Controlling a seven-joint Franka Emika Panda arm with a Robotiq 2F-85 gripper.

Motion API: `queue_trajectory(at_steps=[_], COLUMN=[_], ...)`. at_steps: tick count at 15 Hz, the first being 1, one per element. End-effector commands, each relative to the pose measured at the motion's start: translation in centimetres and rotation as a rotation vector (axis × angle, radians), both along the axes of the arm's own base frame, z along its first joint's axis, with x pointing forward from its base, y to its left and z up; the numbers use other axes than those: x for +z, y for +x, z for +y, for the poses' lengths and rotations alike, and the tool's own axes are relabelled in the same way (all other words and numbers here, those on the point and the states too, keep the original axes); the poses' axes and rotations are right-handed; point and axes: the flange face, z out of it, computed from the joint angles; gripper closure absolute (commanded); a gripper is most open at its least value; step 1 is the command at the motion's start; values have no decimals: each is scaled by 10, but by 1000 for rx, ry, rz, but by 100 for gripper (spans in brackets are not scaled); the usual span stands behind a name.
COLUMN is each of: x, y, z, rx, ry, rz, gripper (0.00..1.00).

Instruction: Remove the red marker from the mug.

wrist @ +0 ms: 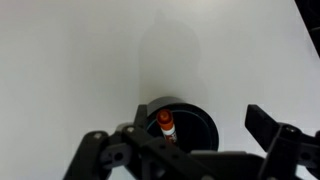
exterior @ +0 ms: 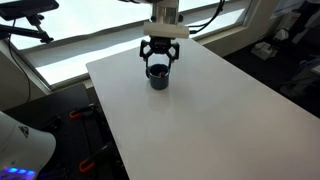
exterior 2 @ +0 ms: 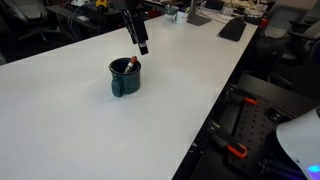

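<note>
Pincer (exterior: pixel 159 62) released, jaws spread, hovering above the mug (exterior: pixel 158 77) — the red marker (wrist: pixel 166 123) sits beneath, off-centre. Descend straight, clear the rim — clench on its tip.

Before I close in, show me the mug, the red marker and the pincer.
Dark navy cylindrical mug (exterior 2: pixel 124 84), in an exterior view: outer side wall.
Thin red marker (wrist: pixel 165 121), wrist view: its exposed upper end.
Black pincer (exterior: pixel 159 62), in an exterior view: midway between its fingertips.

Both ext. cams look down at an angle on the table (exterior: pixel 200 110) from mid-range, different sides; shared: mug (exterior 2: pixel 125 78). Wrist cam: straight down, close above mug.
</note>
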Motion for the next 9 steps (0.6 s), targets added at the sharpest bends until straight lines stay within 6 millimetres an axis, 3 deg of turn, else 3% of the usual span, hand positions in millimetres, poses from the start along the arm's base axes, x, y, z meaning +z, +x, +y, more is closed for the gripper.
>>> queue_trajectory(at_steps=[1,9], x=[1,-20], y=[0,23], z=[0,39], rx=[-1,147], ry=[0,72], rz=[0,-134], gripper=[0,0])
